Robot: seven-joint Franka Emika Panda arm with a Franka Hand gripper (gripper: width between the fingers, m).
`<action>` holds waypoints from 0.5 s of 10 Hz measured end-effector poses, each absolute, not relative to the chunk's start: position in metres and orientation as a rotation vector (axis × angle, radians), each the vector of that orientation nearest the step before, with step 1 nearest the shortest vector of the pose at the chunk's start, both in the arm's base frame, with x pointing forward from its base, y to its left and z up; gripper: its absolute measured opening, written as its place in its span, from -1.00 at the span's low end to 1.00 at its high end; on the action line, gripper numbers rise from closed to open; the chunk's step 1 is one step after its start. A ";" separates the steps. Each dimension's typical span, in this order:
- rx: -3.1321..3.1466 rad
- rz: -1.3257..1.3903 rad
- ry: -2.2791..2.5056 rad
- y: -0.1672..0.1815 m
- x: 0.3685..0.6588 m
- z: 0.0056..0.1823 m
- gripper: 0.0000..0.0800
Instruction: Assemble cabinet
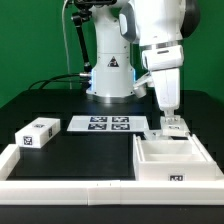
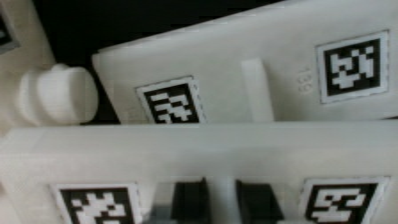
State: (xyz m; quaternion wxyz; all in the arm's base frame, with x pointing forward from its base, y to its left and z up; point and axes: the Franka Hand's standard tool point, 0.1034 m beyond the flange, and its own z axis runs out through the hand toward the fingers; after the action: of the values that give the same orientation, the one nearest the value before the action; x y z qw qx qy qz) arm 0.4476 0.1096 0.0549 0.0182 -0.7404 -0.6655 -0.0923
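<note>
The cabinet's large white box body (image 1: 160, 158) lies open-side up at the exterior view's right, against the front rail. My gripper (image 1: 172, 116) stands straight down over its back edge. It is shut on a white tagged block (image 1: 173, 128). In the wrist view my two dark fingers (image 2: 185, 204) stand close together (image 2: 217, 205), pinching a thin white part of that block (image 2: 107, 160), with a tag on each side. Beyond it lies a white panel (image 2: 231, 95) with two tags and a round white knob (image 2: 54, 95). Another small white block (image 1: 35, 133) lies at the exterior view's left.
The marker board (image 1: 108, 124) lies flat in front of the arm's base (image 1: 108, 75). A long low white rail (image 1: 70, 182) runs along the front edge and up the left side. The table top is black (image 1: 90, 150).
</note>
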 end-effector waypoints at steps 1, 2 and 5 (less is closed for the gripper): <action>-2.301 -0.288 -2.066 0.110 0.451 0.056 -0.83; -2.301 -0.294 -2.067 0.110 0.453 0.057 -0.83; -2.300 -0.291 -2.067 0.110 0.450 0.055 -0.83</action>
State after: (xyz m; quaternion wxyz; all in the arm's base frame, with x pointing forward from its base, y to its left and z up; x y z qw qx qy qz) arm 0.4503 0.1103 0.0553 0.0180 -0.7404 -0.6653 -0.0936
